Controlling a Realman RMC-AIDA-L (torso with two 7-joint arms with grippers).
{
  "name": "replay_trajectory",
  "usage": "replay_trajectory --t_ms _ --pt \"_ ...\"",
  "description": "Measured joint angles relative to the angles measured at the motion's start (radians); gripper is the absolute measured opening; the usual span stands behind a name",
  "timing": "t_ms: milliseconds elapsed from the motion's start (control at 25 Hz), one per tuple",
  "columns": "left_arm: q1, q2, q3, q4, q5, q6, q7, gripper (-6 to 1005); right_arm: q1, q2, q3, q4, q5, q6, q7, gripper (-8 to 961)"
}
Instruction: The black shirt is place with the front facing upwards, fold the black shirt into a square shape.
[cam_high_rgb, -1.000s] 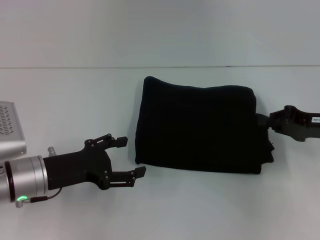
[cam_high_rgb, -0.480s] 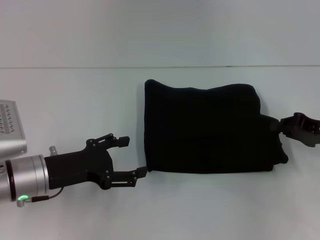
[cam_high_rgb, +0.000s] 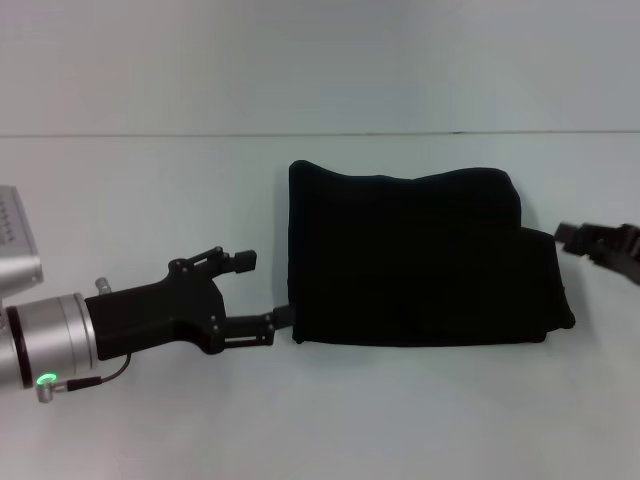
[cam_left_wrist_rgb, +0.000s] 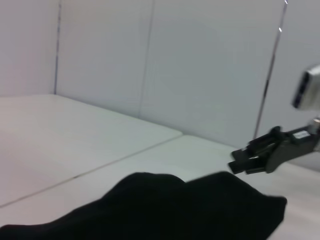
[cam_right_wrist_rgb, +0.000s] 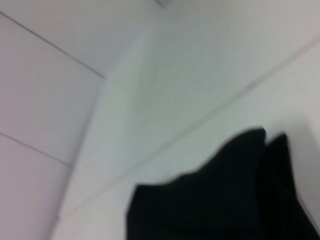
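The black shirt (cam_high_rgb: 420, 260) lies folded into a flat rectangular bundle in the middle of the white table (cam_high_rgb: 150, 200); no lettering shows. My left gripper (cam_high_rgb: 265, 290) is open at the bundle's near-left corner, and its lower fingertip (cam_high_rgb: 283, 318) hovers above the cloth edge. My right gripper (cam_high_rgb: 572, 236) hovers just off the shirt's right edge, apart from the cloth, fingers slightly open with nothing between them. The left wrist view shows the shirt (cam_left_wrist_rgb: 175, 210) as a dark mound with the right gripper (cam_left_wrist_rgb: 239, 162) beyond it. In the right wrist view only the shirt (cam_right_wrist_rgb: 225, 200) shows.
A pale wall (cam_high_rgb: 320, 60) rises behind the table's far edge. A grey metal part of my left arm shows at the left border. Bare white tabletop surrounds the shirt.
The right gripper pulled the shirt's right side outward, let go and drew back to the right. The left gripper barely moved, its lower finger still near the shirt's corner.
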Motion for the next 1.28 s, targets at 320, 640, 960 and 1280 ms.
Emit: replay_trajectory --t_ms 320,640,960,1280 --pt "0.007 0.001 -0.013 -0.031 -0.068 -0.014 -0.016 949 -0.060 -0.028 0.042 -0.004 0.102 0.031 -0.039 457" --pt "0.011 0.001 -0.031 -0.046 -0.083 -0.022 -0.016 948 0.092 -0.060 -0.039 0.003 -0.007 0.174 0.186 697" --pt "0.005 0.001 -0.034 -0.046 -0.084 -0.022 -0.016 949 0.237 -0.063 -0.180 0.006 -0.205 0.291 0.421 893" --pt "-0.001 0.001 -0.028 -0.046 -0.084 -0.075 -0.023 948 0.294 -0.069 -0.232 0.006 -0.266 0.317 0.523 889"
